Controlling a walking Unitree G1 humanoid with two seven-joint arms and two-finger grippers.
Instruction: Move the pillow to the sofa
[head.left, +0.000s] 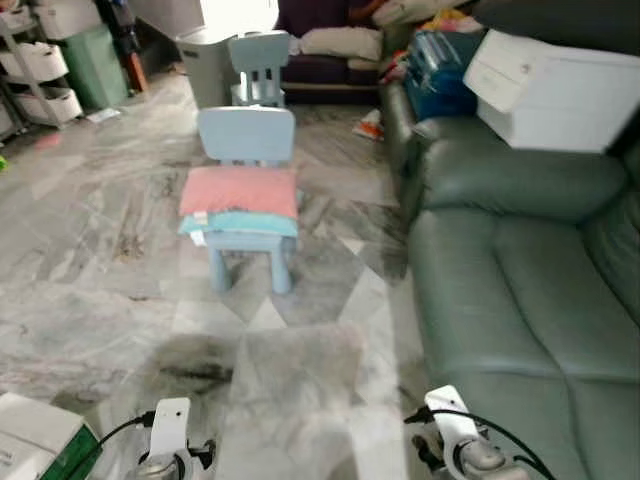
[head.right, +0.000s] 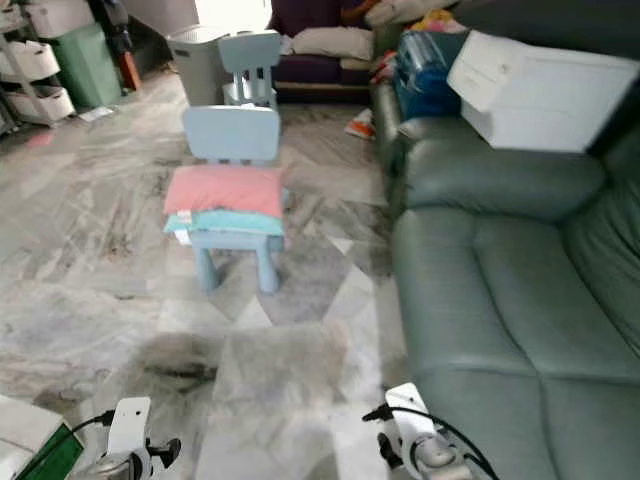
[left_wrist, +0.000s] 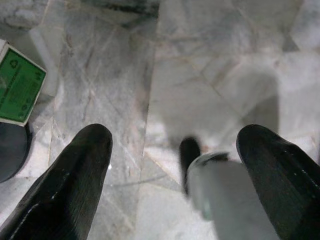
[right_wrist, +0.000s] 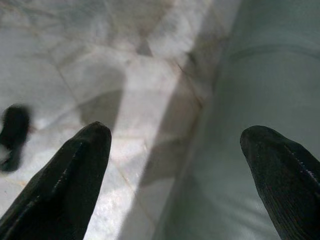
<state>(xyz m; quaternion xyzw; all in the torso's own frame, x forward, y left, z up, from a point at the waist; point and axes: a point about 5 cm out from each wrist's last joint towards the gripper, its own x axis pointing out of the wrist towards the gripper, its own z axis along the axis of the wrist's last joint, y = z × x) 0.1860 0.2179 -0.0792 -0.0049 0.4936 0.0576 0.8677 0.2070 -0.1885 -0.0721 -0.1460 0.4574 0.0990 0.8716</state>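
The pillow (head.left: 240, 190), a soft, flattish pink rectangle, is lying on the seat of a small pale blue plastic chair (head.left: 246, 140), stacked on a teal cushion (head.left: 238, 223) of about the same outline. Its long axis is running across the seat, parallel to the chair's backrest, and both cushions are overhanging the seat's front edge a little. The chair is standing on a glossy grey marble floor (head.left: 120, 250), left of a dark green leather sofa (head.left: 520, 270) whose smooth padded seat is lying bare nearest the robot. A white box (head.left: 550, 90) and a blue bag (head.left: 437, 75) are sitting at the sofa's far end. A second blue chair (head.left: 260, 65) and a grey bin (head.left: 205, 60) are standing behind the first. Open floor is lying between the robot and the chair. The left gripper (left_wrist: 172, 165) is hanging over the floor, fingers spread apart and holding nothing; the right gripper (right_wrist: 175, 165) is hanging at the sofa's front edge, fingers likewise apart.
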